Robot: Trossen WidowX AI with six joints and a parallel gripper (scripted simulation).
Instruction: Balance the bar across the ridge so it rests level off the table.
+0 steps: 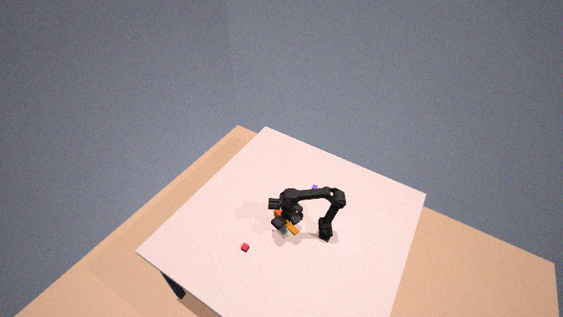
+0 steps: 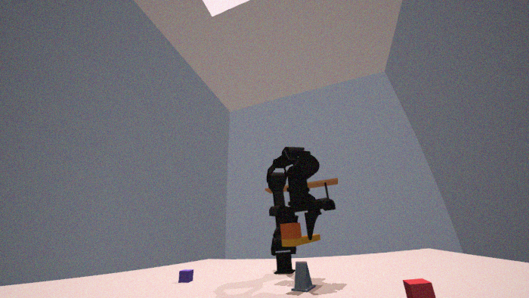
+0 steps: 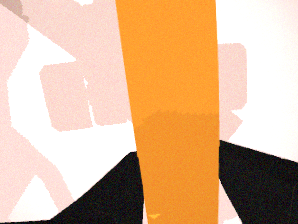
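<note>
Left to right in the exterior view, 1 purple cube (image 1: 314, 187) (image 2: 186, 276) sits on the counter (image 1: 342, 273) (image 2: 132, 284); your fingers (image 2: 310, 224) pinch the orange bar (image 1: 293, 228) (image 2: 295, 241) (image 3: 172, 75) above the gray ridge (image 1: 284, 230) (image 2: 302, 277); 1 red cube (image 1: 244, 247) (image 2: 419, 290) lies beyond.

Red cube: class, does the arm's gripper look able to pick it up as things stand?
Probably not yet. The gripper is shut on the orange bar, so it would likely need to put that down first. Nothing appears to stand against the red cube.
</note>
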